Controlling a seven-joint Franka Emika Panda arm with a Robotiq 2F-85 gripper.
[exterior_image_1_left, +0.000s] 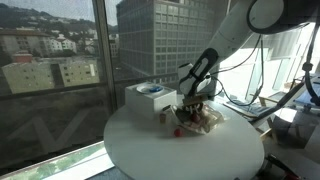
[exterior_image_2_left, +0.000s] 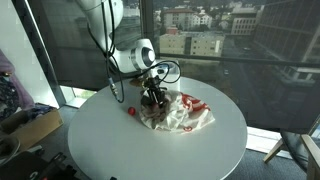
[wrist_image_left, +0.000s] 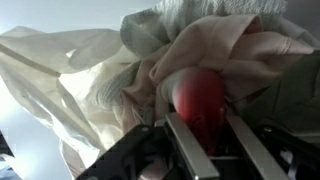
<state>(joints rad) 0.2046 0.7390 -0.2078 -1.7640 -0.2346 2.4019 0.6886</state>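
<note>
Where crumpled pale cloth lies heaped, the claw straddles a red object; clamped or loose, I cannot tell.

We see a round white table, the gripper down at its middle, on a crumpled cloth, a white box at its far edge.

Daylight comes through the windows behind the table, and the white tabletop glows evenly in both exterior views. Beyond the table's far edge, one pane burns out to pale glare in an exterior view. The room beside the table lies dim. Shadows on the table are soft and short. Both exterior views are small and grainy. In the wrist view, the cloth on the table looks washed out, and the red thing is blurred.
</note>
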